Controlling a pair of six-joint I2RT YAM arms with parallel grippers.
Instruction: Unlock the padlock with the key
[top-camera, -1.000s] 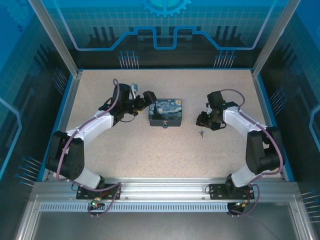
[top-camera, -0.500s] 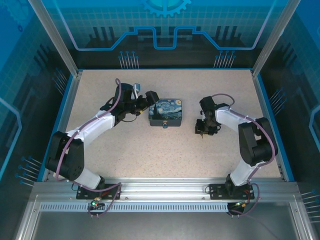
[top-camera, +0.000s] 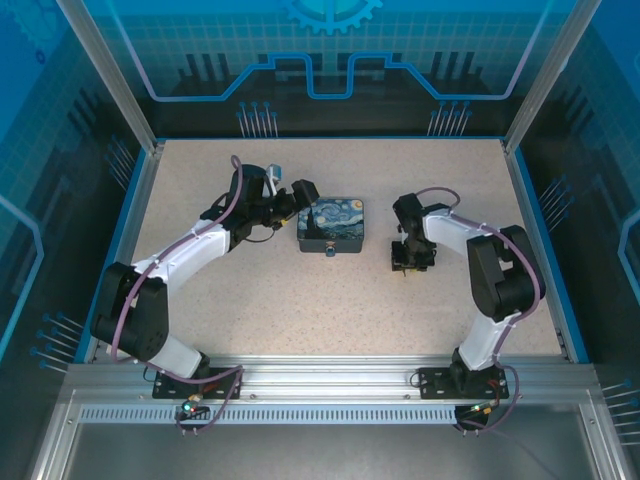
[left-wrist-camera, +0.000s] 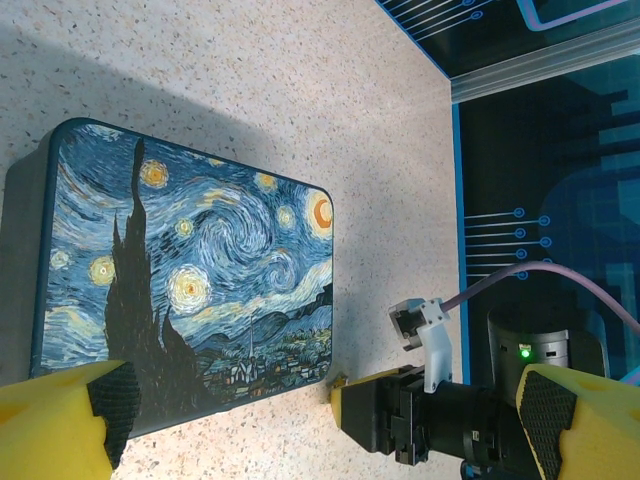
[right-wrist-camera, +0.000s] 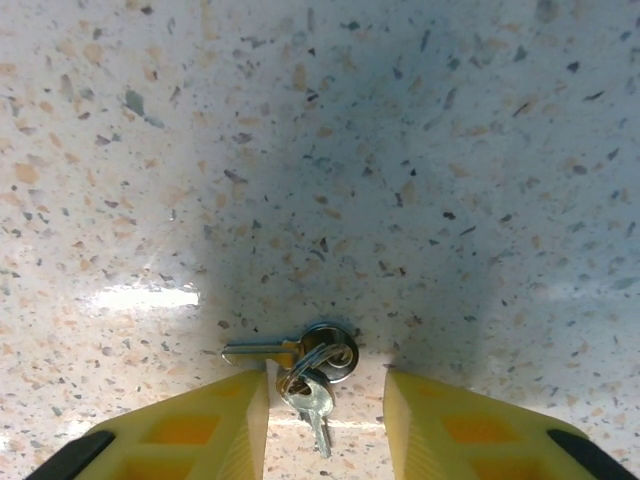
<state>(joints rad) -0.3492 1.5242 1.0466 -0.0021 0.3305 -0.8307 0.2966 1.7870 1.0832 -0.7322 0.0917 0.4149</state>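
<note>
Two sets of parted fingers, the right gripper (right-wrist-camera: 325, 395) straddling the key (right-wrist-camera: 250, 352)
We saw the right gripper low over the speckled table (top-camera: 260, 290), its yellow fingers (right-wrist-camera: 200, 430) parted narrowly on either side of the key, which lay flat with a second key (right-wrist-camera: 315, 405) on a small ring (right-wrist-camera: 332, 350), to the right of the painted tin (top-camera: 332, 224) and apart from it. The padlock (top-camera: 329, 251) sat against the tin's near edge. The left gripper (left-wrist-camera: 320, 400) hovered by the tin's far left corner, fingers spread wide, gripping nothing
</note>
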